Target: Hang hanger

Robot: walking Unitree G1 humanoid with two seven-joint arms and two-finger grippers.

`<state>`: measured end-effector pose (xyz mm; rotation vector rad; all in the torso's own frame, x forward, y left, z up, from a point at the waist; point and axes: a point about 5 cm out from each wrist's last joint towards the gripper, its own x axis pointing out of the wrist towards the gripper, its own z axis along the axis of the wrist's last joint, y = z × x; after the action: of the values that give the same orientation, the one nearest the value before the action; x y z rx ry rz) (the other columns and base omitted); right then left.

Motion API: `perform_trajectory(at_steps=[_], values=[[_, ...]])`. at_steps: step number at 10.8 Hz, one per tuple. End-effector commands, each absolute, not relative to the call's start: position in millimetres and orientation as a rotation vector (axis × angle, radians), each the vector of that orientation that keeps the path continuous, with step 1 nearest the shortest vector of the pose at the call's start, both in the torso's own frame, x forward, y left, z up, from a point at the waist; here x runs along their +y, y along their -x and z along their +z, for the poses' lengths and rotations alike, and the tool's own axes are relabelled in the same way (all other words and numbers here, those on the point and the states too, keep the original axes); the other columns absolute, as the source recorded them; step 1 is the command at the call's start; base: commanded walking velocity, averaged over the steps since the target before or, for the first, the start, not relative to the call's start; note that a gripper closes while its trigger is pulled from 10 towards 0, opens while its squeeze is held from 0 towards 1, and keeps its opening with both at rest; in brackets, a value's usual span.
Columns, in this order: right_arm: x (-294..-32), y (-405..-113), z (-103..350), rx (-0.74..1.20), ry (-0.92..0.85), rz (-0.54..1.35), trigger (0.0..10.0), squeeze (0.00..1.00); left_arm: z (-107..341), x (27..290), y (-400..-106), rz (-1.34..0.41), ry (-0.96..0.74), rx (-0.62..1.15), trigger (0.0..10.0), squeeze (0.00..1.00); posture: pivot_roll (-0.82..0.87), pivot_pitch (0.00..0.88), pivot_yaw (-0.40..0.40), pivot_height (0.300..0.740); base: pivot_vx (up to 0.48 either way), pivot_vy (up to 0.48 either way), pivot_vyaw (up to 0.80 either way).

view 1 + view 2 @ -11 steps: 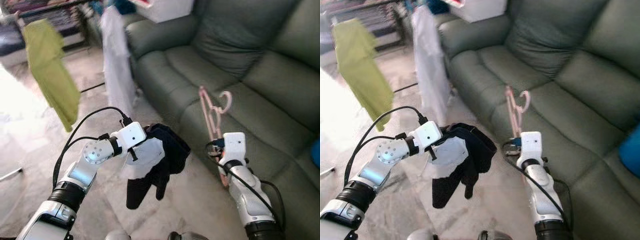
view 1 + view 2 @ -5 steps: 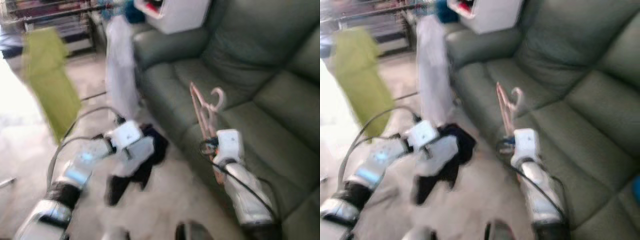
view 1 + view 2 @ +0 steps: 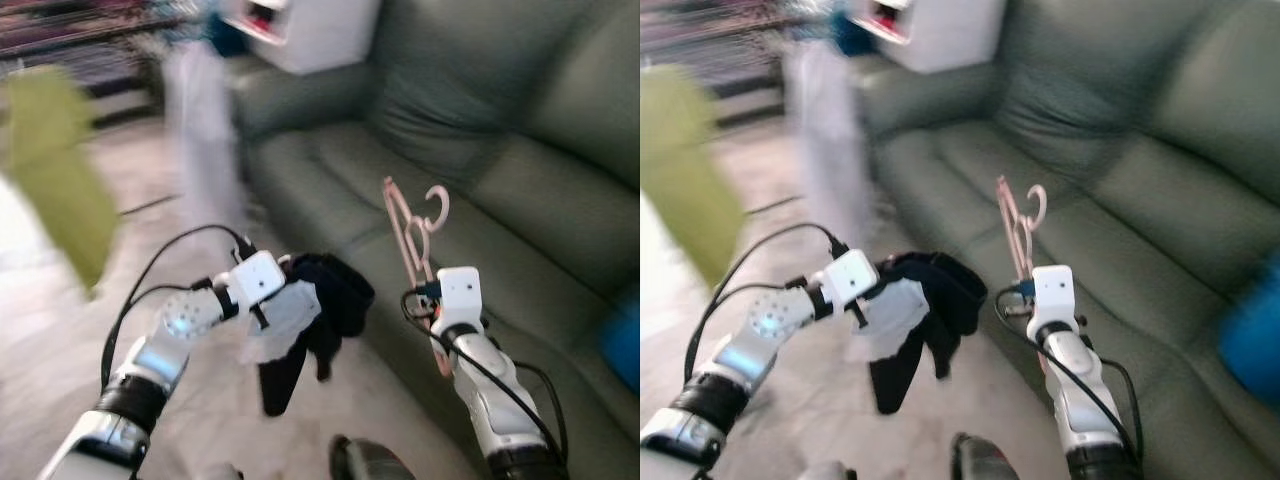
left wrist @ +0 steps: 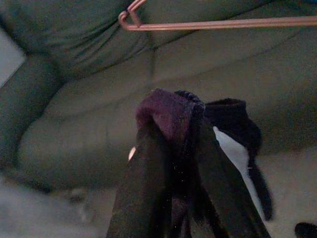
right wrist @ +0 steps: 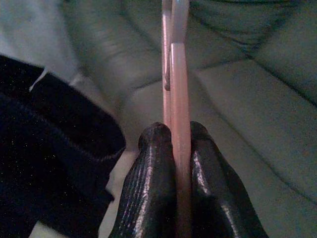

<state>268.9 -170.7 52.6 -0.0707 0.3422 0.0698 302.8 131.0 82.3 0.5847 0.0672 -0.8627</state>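
Hanger and garment held up by sofa edge
We see right tool point(image 5: 174, 148) clamped on pink hanger point(image 3: 410, 235), left tool point(image 4: 173, 119) gripping black-and-white garment point(image 3: 305, 320) beside green sofa point(image 3: 520, 190); open floor point(image 3: 60, 310) on our left.

Silver arms point(image 3: 165, 350), seemingly black cables point(image 3: 140, 290)

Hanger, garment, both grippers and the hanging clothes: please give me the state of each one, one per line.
pink hanger: held upright, hook on top, not hung.
right gripper: shut on the pink hanger.
dark garment: bunched, dangling from the left gripper.
left gripper: shut on the dark garment.
green cloth: hanging, blurred.
white cloth: hanging, blurred.
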Motion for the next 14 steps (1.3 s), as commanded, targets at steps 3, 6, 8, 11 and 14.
perform_trajectory(at_steps=[3, 6, 8, 11, 14], values=[[-172, -270, 58, 0.321, 0.069, 0.058, 10.0, 0.0, 94, 130, -307, -0.863, -0.585, 0.026, 10.0, 0.0, -0.07, 0.053, -0.03, 0.74, 0.0, 0.364, -0.73], [-171, -269, 57, 0.316, 0.07, 0.06, 10.0, 0.0, 95, 125, -306, -0.868, -0.574, 0.01, 10.0, 0.0, -0.07, 0.054, -0.031, 0.74, 0.0, 0.476, 0.0], [-171, -270, 59, 0.305, 0.069, 0.06, 10.0, 0.0, 98, 119, -302, -0.861, -0.564, -0.041, 10.0, 0.0, -0.06, 0.056, -0.031, 0.74, 0.0, 0.219, 0.0], [-169, -270, 59, 0.302, 0.062, 0.062, 10.0, 0.0, 95, 112, -295, -0.87, -0.51, -0.049, 10.0, 0.0, -0.06, 0.056, -0.028, 0.74, 0.0, 0.0, 0.0], [-177, -270, 60, 0.313, 0.092, 0.088, 10.0, 0.0, 99, 125, -303, -0.778, -0.607, -0.078, 10.0, 0.0, -0.06, 0.059, -0.03, 0.74, 0.0, 0.0, 0.0]])
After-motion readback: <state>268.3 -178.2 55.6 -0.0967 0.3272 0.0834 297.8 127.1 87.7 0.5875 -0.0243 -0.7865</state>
